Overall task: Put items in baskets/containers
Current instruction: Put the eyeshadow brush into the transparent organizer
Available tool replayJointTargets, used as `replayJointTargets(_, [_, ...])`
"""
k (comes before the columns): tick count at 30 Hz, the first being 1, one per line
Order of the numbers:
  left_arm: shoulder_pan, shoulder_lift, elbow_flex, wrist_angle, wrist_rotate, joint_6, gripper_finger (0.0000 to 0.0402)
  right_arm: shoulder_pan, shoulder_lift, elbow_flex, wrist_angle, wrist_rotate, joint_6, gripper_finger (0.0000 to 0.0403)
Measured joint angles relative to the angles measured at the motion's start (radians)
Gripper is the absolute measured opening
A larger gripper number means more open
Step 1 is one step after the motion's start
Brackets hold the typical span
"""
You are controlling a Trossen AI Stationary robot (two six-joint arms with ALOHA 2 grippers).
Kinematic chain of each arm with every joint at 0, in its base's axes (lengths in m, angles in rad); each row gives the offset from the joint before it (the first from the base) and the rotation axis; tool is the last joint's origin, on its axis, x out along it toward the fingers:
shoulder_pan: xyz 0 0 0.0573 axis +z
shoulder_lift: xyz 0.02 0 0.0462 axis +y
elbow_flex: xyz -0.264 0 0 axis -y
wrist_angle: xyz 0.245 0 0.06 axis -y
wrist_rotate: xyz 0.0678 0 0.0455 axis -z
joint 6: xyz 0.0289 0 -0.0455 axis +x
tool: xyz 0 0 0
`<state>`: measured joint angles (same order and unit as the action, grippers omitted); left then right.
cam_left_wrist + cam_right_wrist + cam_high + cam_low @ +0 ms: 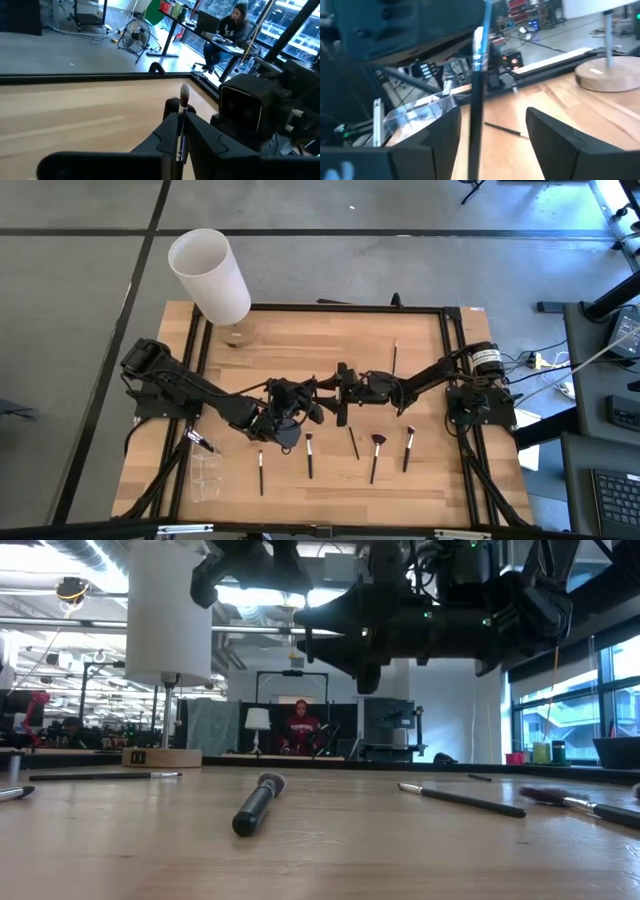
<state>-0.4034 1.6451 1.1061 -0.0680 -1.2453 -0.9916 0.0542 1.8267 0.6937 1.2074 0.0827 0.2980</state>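
Note:
My two grippers meet above the middle of the table. My left gripper (184, 134) is shut on a thin dark makeup brush (182, 117) whose small tuft (184, 93) sticks out past the fingertips. My right gripper (492, 135) faces it, open. Its two fingers stand either side of the same brush's handle (476, 115) without touching it, and a silver band (479, 49) shows higher up. Several more brushes (309, 455) lie flat on the wood near the front. The see-through container (205, 476) sits at the near left. My left gripper pinches the brush's handle (181, 131) between its two fingers. The brush runs along the fingers, tuft end forward. It comes in about level from the table's left and holds the brush lifted clear of the table.
A tall white cylinder (210, 275) on a round wooden foot (237, 337) stands at the far left. One brush (394, 357) lies at the far right, a fan-headed one (377, 452) near the front. In the low view a thick dark brush (258, 803) lies closest.

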Motion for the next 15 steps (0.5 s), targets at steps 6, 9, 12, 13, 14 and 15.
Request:
replayJointTargets(6, [0.0, 0.0, 0.0, 0.0, -0.002, 0.0, 0.0031, 0.002, 0.0, 0.0, -0.024, -0.014, -0.019, 0.0155])
replayJointTargets(9, [0.0, 0.0, 0.0, 0.0, -0.015, 0.0, 0.0031, 0.001, 0.0, 0.0, -0.024, -0.051, -0.021, 0.0099])
replayJointTargets(12, [0.0, 0.0, 0.0, -0.001, -0.016, 0.001, 0.0031, 0.001, 0.0, 0.0, -0.025, -0.075, -0.019, 0.0046])
replayJointTargets(13, [-0.001, 0.0, 0.0, 0.0, -0.016, 0.003, 0.0031, 0.001, 0.0, 0.0, -0.027, -0.075, -0.02, 0.0032])
replayJointTargets(14, [-0.002, 0.0, 0.0, -0.002, -0.017, 0.007, 0.0031, 0.0, 0.0, 0.0, -0.031, -0.083, -0.025, 0.0027])
replayJointTargets(15, [-0.001, 0.0, 0.0, -0.002, -0.01, 0.025, 0.0031, 0.0, 0.0, 0.0, -0.037, -0.082, -0.032, 0.0027])
